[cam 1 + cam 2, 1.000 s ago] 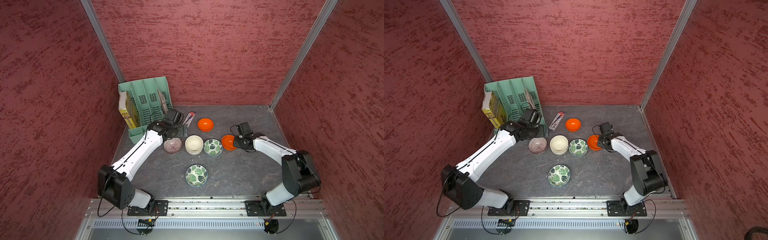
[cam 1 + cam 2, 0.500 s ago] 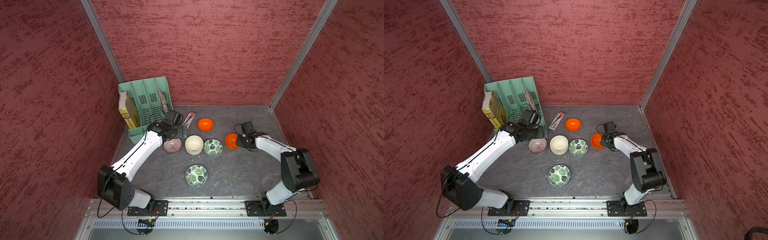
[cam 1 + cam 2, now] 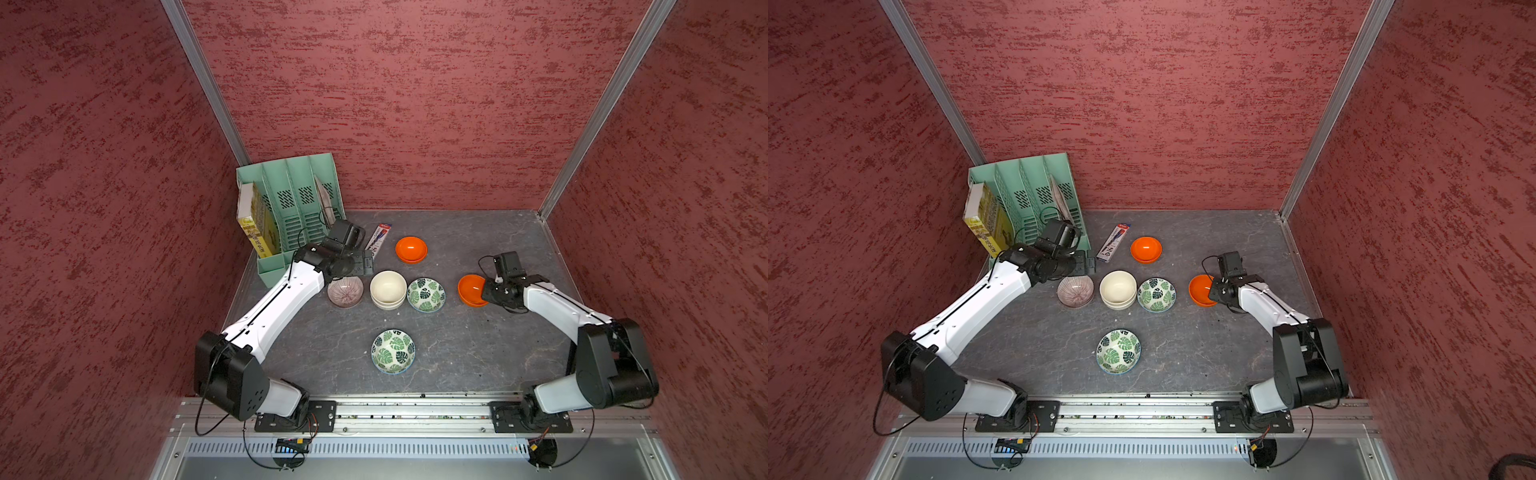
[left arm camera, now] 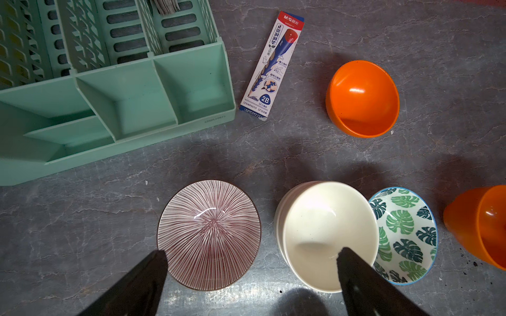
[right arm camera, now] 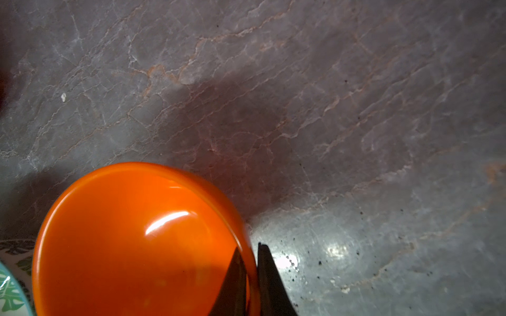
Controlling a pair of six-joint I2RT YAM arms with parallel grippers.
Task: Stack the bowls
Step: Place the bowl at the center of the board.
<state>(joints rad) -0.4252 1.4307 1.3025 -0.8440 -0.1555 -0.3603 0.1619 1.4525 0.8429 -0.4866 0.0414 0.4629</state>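
My right gripper point(image 5: 248, 247) is shut on the rim of a glossy orange bowl point(image 5: 137, 240), one finger inside and one outside. This bowl point(image 3: 471, 289) sits tilted at the right of the table. A second orange bowl point(image 3: 411, 249) rests farther back. In a row stand a purple-lined bowl point(image 3: 345, 291), two nested cream bowls point(image 3: 387, 289) and a leaf-patterned bowl point(image 3: 425, 294). Another leaf bowl point(image 3: 392, 351) sits alone nearer the front. My left gripper point(image 4: 251, 251) hangs open above the gap between the purple-lined bowl point(image 4: 209, 235) and the cream bowls point(image 4: 325, 235), holding nothing.
A green file rack point(image 3: 291, 199) with a yellow book point(image 3: 253, 220) stands at the back left, close behind my left wrist. A flat pencil box point(image 3: 380, 237) lies beside it. Red walls close the table on three sides.
My right gripper has closed on the orange bowl's rim, and the bowl has shifted a little to the right and tipped. The left arm has not moved.
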